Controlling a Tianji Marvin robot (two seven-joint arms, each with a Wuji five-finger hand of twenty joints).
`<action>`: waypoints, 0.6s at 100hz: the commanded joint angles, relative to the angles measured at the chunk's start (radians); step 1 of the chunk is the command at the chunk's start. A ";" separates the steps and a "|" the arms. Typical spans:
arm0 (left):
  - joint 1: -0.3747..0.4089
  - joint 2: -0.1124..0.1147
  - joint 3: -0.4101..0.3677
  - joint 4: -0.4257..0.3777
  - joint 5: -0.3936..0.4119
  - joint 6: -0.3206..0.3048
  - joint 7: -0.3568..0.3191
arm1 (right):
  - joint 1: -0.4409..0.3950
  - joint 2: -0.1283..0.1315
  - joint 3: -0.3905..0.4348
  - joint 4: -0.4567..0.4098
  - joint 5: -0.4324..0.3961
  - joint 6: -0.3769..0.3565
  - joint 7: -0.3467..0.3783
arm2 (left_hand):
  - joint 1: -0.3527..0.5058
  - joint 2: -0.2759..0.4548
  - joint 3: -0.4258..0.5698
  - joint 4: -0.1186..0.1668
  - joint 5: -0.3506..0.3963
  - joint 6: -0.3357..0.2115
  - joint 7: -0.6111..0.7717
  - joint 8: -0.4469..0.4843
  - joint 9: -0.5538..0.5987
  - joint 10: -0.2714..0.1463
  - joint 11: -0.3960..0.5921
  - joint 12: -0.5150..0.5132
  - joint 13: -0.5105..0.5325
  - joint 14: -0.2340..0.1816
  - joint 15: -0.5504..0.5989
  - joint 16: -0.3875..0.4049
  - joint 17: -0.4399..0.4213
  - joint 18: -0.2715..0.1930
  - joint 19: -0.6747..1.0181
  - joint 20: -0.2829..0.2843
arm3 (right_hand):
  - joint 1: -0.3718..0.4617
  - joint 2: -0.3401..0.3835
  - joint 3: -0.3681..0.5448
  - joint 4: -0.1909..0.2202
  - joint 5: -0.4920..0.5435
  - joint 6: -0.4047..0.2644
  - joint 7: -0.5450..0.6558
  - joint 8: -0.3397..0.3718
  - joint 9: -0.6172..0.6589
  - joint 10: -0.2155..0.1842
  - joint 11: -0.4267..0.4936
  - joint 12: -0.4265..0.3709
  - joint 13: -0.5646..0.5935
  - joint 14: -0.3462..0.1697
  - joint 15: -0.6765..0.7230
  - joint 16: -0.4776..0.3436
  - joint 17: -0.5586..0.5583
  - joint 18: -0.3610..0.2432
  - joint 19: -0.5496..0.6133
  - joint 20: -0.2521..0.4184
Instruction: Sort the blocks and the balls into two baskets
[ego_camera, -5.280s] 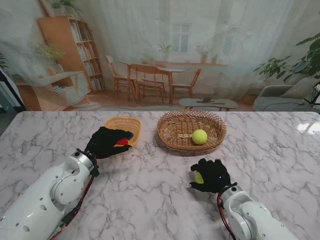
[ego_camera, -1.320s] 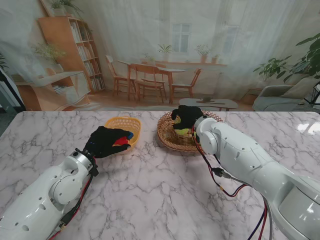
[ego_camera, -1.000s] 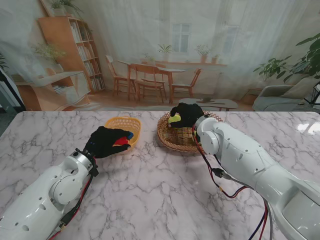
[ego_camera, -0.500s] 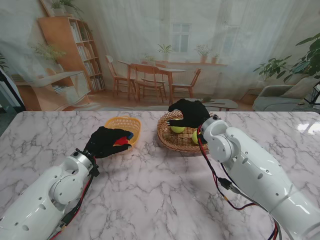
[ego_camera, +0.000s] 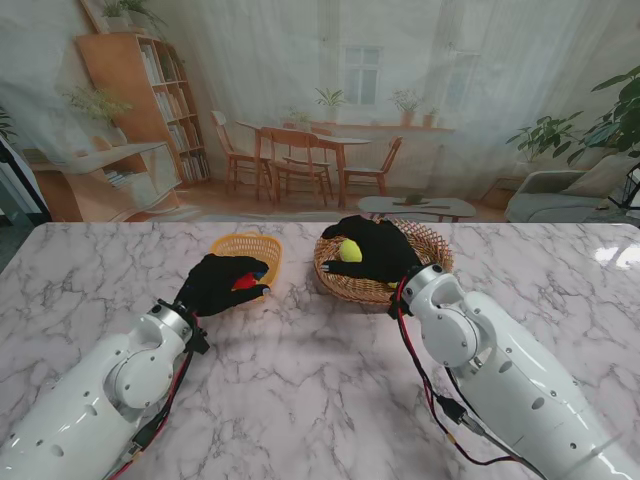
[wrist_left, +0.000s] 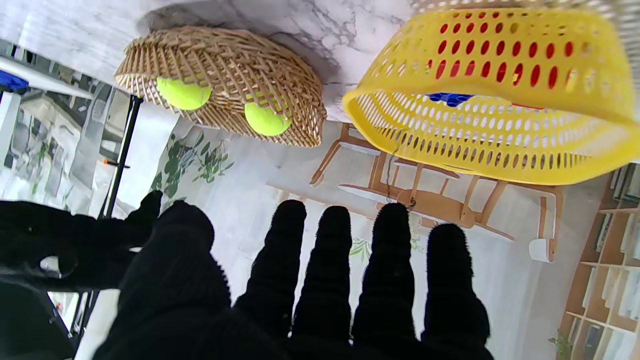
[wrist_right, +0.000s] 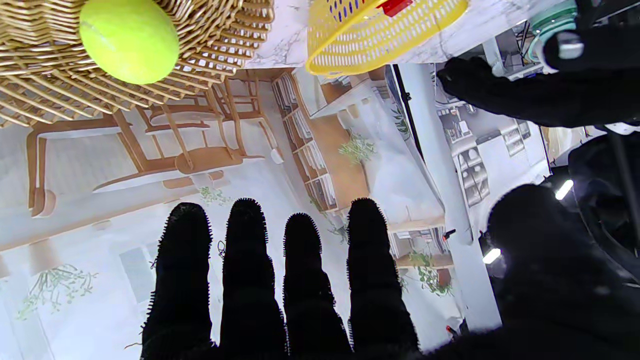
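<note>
You are looking at a sorting job that seems almost finished. Two balls (wrist_left: 183, 93) are lying in the wicker basket (ego_camera: 432, 243), and a red block (wrist_right: 395, 6) and a blue block (wrist_left: 448, 98) are sitting in the yellow basket (ego_camera: 262, 243); I am seeing no loose piece on the marble table (ego_camera: 300, 400).

The right hand (ego_camera: 372, 250) is hovering over the wicker basket with fingers (wrist_right: 245, 270) straight, spread and holding nothing. The left hand (ego_camera: 218, 283) is waiting just beside the yellow basket, also with fingers extended and apart.

The stand view is showing only one ball, because the right hand is covering the other; the left wrist view is showing both. In the stand view, red at the left hand looks almost gripped; the left wrist view is showing empty fingers.
</note>
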 joint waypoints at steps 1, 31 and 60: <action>-0.002 -0.009 0.006 0.004 0.014 0.007 -0.021 | -0.018 -0.007 -0.010 0.026 -0.002 -0.007 -0.016 | 0.012 0.042 -0.012 -0.012 0.006 -0.015 0.010 0.006 -0.038 -0.010 -0.006 0.005 -0.024 -0.013 -0.015 -0.010 -0.016 0.005 -0.020 0.012 | -0.009 0.041 -0.017 0.018 0.011 -0.021 -0.020 -0.012 0.026 -0.020 -0.020 -0.009 0.039 -0.023 -0.049 0.000 0.007 0.020 -0.011 0.013; -0.006 -0.019 0.034 0.012 -0.059 0.013 -0.033 | -0.070 -0.035 -0.019 0.122 0.015 -0.041 -0.180 | 0.012 0.047 -0.012 -0.011 -0.011 0.003 0.005 0.003 -0.059 0.002 -0.002 0.006 -0.022 -0.013 -0.007 -0.006 -0.016 0.003 -0.014 0.017 | -0.006 0.045 -0.018 0.024 0.027 -0.022 0.013 -0.002 0.056 -0.028 0.012 0.012 0.071 -0.036 -0.027 0.022 0.035 0.007 0.005 0.029; -0.013 -0.028 0.068 0.030 -0.119 0.012 -0.034 | -0.095 -0.039 0.001 0.159 0.043 -0.065 -0.197 | 0.012 0.054 -0.011 -0.009 -0.061 0.021 -0.016 -0.006 -0.062 -0.002 0.021 0.022 -0.018 -0.010 0.002 0.000 -0.016 -0.001 -0.007 0.021 | -0.016 0.039 0.000 0.023 0.030 -0.021 0.023 -0.006 0.067 -0.028 0.017 0.016 0.077 -0.035 -0.023 0.027 0.039 0.008 0.006 0.032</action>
